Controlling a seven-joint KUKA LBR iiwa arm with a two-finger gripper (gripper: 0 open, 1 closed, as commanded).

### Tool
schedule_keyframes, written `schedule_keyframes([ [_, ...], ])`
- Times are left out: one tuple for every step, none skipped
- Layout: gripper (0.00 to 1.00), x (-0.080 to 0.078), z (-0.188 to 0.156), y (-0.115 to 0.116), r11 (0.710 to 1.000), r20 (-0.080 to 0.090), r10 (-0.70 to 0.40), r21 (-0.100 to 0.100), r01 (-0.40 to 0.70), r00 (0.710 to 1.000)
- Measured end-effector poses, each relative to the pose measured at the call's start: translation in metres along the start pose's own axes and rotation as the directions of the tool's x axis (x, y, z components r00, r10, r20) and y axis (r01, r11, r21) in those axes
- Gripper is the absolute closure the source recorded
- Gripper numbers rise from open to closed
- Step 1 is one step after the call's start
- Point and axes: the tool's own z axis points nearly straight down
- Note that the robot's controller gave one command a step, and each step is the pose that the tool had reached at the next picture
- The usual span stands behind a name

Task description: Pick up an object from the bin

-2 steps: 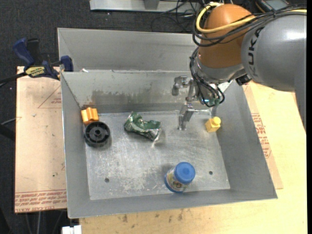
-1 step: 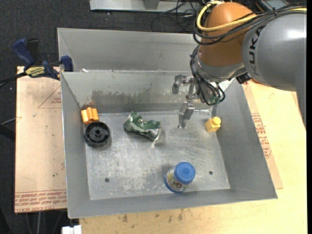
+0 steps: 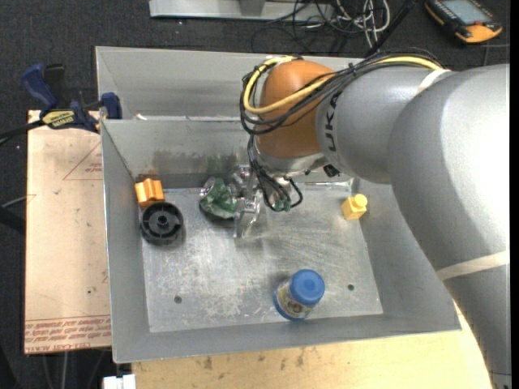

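Camera view: down in the grey bin (image 3: 122, 241) we've got five loose things, well spread out. There's an orange block (image 3: 149, 190) by the left wall and a black ribbed wheel (image 3: 161, 222) just below it. A yellow piece (image 3: 354, 207) sits off to the right and a blue-capped jar (image 3: 301, 293) near the front. On the arm (image 3: 405, 128) the letters "UK" read clearly. It reaches in from the right, orange cover (image 3: 293, 108) up, cables (image 3: 268, 79) looping over. The end effector (image 3: 247, 211) sits low mid-bin, right beside a green and white object (image 3: 216, 199); open or closed, I cannot tell.
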Motion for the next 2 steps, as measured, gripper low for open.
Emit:
schedule_keyframes([
  [1.00, 0.000, 0.000, 0.000, 1.000, 0.004, 0.000, -0.001, 0.000, 1.000],
  [1.00, 0.011, -0.035, 0.002, 1.000, -0.012, 0.020, 0.004, -0.020, 1.000],
])
